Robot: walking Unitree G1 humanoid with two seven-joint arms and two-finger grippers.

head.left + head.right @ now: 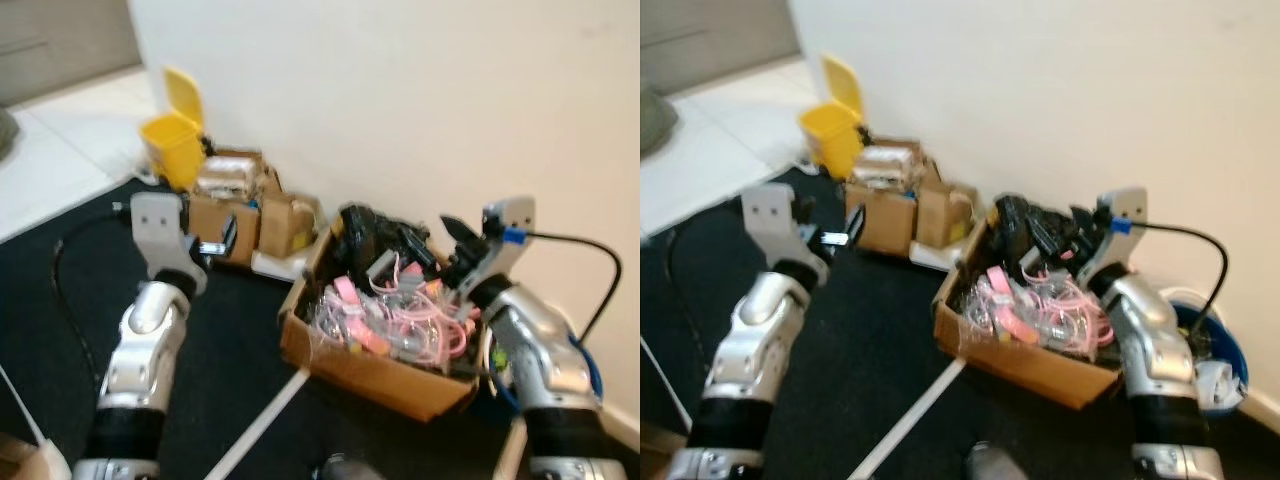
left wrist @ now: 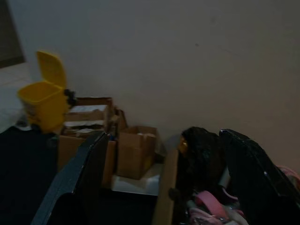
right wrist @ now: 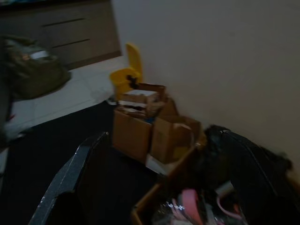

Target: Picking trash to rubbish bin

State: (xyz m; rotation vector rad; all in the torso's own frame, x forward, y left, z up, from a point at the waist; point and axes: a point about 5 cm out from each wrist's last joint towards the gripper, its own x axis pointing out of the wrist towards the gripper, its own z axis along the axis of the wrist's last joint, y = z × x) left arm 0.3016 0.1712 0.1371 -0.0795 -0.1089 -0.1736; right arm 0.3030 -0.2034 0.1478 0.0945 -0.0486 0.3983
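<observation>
Looking down at a dark floor by a white wall (image 1: 400,90); I'm holding both arms raised in front of me. Left gripper (image 1: 218,240) is hovering beside two small cardboard boxes (image 1: 250,225) against the wall, fingers spread wide with nothing between them, as the left wrist view is showing it: two black fingers (image 2: 77,183) well apart. Right gripper (image 1: 458,245) is hanging over the far right corner of a big open carton (image 1: 370,370), fingers wide too and empty, the right wrist view showing a clear gap between them. Carton is holding the trash: a tangle of pink and clear plastic bits (image 1: 390,320) in front, a black lump (image 1: 375,232) at the back by the wall. Yellow bin (image 1: 178,140) is standing further along the wall on my left, just past the small boxes, lid flipped up, at the edge of a white tiled floor (image 1: 60,140). White strip (image 1: 262,415) is running across the dark floor below the carton. Blue tub (image 1: 1218,350) is sitting beside the carton on my right, behind the right arm; contents too blurred for me to tell.
</observation>
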